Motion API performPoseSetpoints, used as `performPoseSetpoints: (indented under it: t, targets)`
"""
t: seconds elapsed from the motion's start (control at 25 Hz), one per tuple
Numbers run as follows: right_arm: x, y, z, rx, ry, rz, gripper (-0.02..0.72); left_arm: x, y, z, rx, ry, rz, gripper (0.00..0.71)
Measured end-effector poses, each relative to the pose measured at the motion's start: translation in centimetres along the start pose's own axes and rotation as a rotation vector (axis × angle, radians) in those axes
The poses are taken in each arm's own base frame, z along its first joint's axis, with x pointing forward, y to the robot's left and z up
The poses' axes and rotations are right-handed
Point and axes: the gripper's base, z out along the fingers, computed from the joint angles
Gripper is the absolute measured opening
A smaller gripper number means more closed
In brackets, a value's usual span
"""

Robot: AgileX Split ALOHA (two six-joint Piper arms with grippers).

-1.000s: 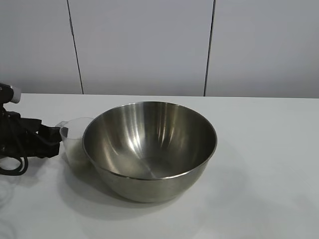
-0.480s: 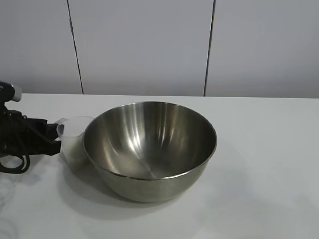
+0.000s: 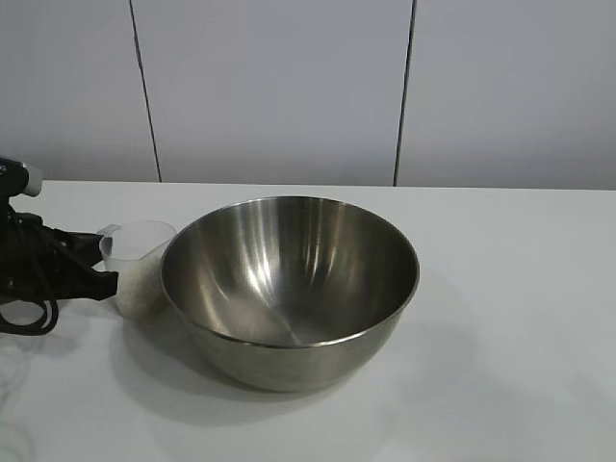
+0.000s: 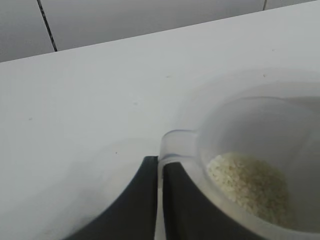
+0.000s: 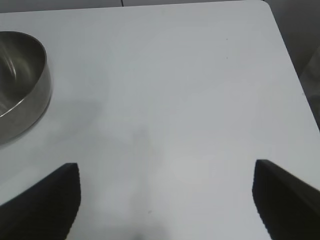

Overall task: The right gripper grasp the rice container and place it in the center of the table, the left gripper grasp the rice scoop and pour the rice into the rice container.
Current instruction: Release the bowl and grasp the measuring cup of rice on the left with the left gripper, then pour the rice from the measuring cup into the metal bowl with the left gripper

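Note:
The rice container (image 3: 289,289), a wide shiny steel bowl, stands in the middle of the white table (image 3: 510,346); its edge also shows in the right wrist view (image 5: 20,85). Just left of it is the rice scoop (image 3: 140,269), a clear plastic cup with a pale heap of rice (image 4: 247,185) in its bottom. My left gripper (image 3: 106,279) is shut on the thin handle tab of the rice scoop (image 4: 175,145), its two black fingers (image 4: 135,200) pinching it from both sides. My right gripper (image 5: 167,172) hangs open over bare table, off to one side of the bowl, out of the exterior view.
A grey panelled wall (image 3: 289,87) rises behind the table's far edge. The right wrist view shows the table's rounded corner (image 5: 267,7) and its side edge. Black cables (image 3: 29,313) loop under the left arm.
The left gripper's fingers have closed onto the scoop's handle. The scoop has shifted a little to the left, away from the bowl's side. The bowl has not moved.

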Motion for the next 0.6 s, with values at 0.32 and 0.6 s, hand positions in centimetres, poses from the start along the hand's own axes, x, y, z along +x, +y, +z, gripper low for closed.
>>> performPoseSetpoints:
  t: [0.32,0.6]
  targets:
    - [0.0,0.0,0.0,0.000,0.001,0.000,0.639,0.0,-0.2,0.0,0.017,-0.001,0.009,0.013]
    - [0.0,0.0,0.0,0.000,0.000,0.000,0.639,-2.8,0.1,-0.6,0.011,-0.081,0.046,0.013]
